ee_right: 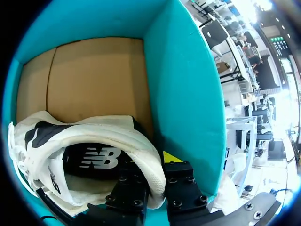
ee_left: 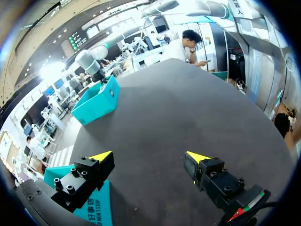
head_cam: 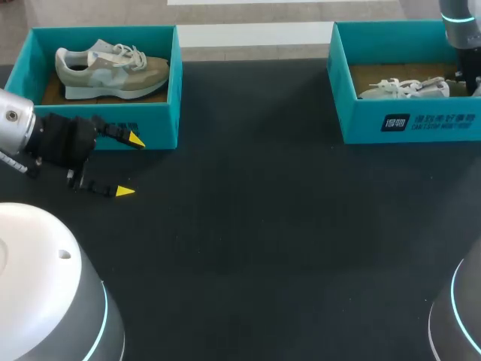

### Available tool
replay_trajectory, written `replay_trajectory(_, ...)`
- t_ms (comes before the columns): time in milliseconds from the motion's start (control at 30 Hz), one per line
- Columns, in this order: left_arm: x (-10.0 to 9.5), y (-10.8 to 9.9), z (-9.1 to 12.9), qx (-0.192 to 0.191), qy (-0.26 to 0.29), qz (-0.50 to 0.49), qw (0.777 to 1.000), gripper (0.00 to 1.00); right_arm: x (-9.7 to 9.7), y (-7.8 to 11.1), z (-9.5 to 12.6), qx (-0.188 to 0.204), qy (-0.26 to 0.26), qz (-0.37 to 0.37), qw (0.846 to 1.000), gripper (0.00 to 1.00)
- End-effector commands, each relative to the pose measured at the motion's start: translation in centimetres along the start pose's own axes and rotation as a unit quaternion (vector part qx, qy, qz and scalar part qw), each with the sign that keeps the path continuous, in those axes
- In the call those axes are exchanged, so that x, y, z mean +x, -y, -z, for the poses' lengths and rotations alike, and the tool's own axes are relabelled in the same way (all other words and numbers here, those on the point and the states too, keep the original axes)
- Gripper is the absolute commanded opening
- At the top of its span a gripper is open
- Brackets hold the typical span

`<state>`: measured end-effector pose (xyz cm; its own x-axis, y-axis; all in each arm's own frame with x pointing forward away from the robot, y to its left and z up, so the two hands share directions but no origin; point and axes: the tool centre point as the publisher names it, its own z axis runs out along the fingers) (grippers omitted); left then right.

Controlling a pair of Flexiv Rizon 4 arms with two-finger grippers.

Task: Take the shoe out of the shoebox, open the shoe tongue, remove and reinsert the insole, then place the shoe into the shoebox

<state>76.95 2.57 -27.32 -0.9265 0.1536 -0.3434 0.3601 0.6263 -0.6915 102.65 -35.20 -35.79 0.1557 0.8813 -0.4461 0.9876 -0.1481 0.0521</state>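
R wrist cam shows what the head cam hides: right claw [ee_right: 153, 169] clamped on white sneaker [ee_right: 94, 136] at the heel collar, one finger inside, one outside, w/ teal shoebox [ee_right: 188, 84] wall just beside it. Left claw [head_cam: 129, 165] hovers sideways over desk [head_cam: 263, 226], fingers apart, beige sneaker [head_cam: 113, 71] boxed beside it.

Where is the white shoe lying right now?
In the head view the white shoe lies inside the right teal shoebox, at the far right of the table; the right end effector grips its heel collar.
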Motion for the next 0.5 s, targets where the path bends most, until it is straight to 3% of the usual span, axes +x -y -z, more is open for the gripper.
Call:
replay_trajectory(33, 0.0, 0.0, 0.0, -0.001, -0.001, 0.0, 1.0, 1.0, 0.2, 0.1, -0.9, 0.003, -0.002, 0.003, 1.0, 0.3)
replay_trajectory(67, 0.0, 0.0, 0.0, -0.001, -0.001, 0.0, 1.0, 1.0, 0.2, 0.1, -0.9, 0.002, -0.001, 0.004, 1.0, 0.4)
replay_trajectory(133, 0.0, 0.0, 0.0, -0.001, -0.001, 0.0, 1.0, 1.0, 0.1, 0.0, -0.9, 0.001, -0.003, 0.002, 1.0, 0.49)
replay_trajectory(167, 0.0, 0.0, 0.0, -0.001, -0.001, 0.0, 1.0, 1.0, 0.0, -0.1, -0.8, -0.002, 0.0, -0.001, 1.0, 0.71)
replay_trajectory(200, 0.0, 0.0, 0.0, -0.001, -0.001, 0.0, 1.0, 1.0, 0.0, -0.1, -0.7, -0.001, -0.002, -0.001, 1.0, 0.73)
replay_trajectory(300, 0.0, 0.0, 0.0, -0.001, -0.001, 0.0, 1.0, 1.0, -0.2, -0.4, -0.2, -0.005, -0.002, -0.004, 1.0, 0.63)
replay_trajectory(500, 0.0, 0.0, 0.0, -0.001, -0.001, 0.0, 1.0, 1.0, -0.7, -0.6, 1.0, -0.011, -0.008, -0.006, 1.0, 0.58)
